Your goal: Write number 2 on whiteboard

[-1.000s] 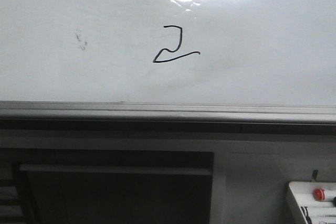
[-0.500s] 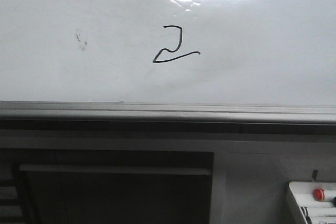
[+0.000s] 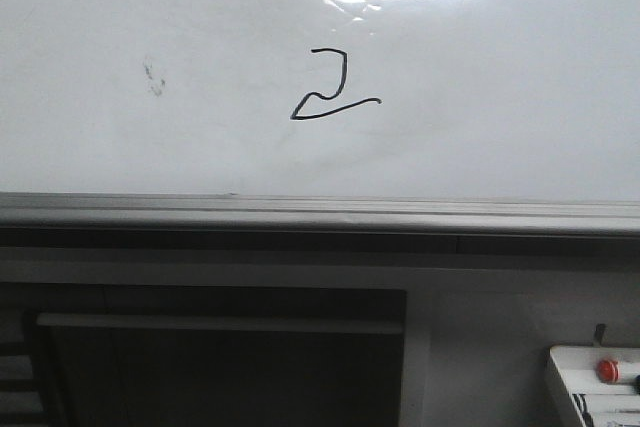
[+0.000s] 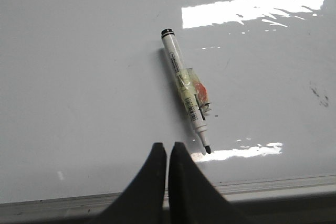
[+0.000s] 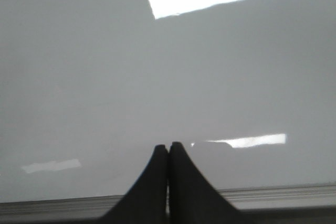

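In the front view the whiteboard (image 3: 500, 127) fills the upper half, glossy white with a light glare along its top. A thin black angular number 2 (image 3: 345, 73) with a long wavy base stroke is drawn near its middle. Neither gripper shows in that view. In the left wrist view my left gripper (image 4: 167, 144) is shut and empty over a glossy white surface. An uncapped white marker (image 4: 185, 86) with tape round its barrel lies there, its black tip just beside my fingertips. In the right wrist view my right gripper (image 5: 168, 145) is shut and empty over a bare glossy white surface.
A grey metal rail (image 3: 320, 212) runs under the board. A faint dark smudge (image 3: 154, 78) sits left of the 2. A small white tray (image 3: 560, 372) with a red-ended marker (image 3: 607, 370) and other markers stands at the lower right. A dark opening lies below the rail.
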You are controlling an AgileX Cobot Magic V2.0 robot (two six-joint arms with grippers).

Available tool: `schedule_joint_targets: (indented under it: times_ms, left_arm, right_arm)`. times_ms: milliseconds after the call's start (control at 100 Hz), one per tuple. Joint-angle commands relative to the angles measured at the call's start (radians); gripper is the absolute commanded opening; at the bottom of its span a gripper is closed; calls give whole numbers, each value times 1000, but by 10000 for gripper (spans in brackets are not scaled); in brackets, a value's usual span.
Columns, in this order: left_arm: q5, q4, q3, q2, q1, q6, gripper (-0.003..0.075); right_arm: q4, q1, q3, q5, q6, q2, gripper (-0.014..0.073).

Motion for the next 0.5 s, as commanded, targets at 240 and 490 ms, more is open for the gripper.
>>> schedule_joint_targets:
  times_ms: [240,490]
  left_arm:
    - [-83,-2,32,-27,-5,-9,-18]
    - [-83,-2,32,-27,-5,-9,-18]
  right_arm:
    - [-3,-11,29,-119,-5,-17,-72]
    - [-3,-11,29,-119,-5,-17,-72]
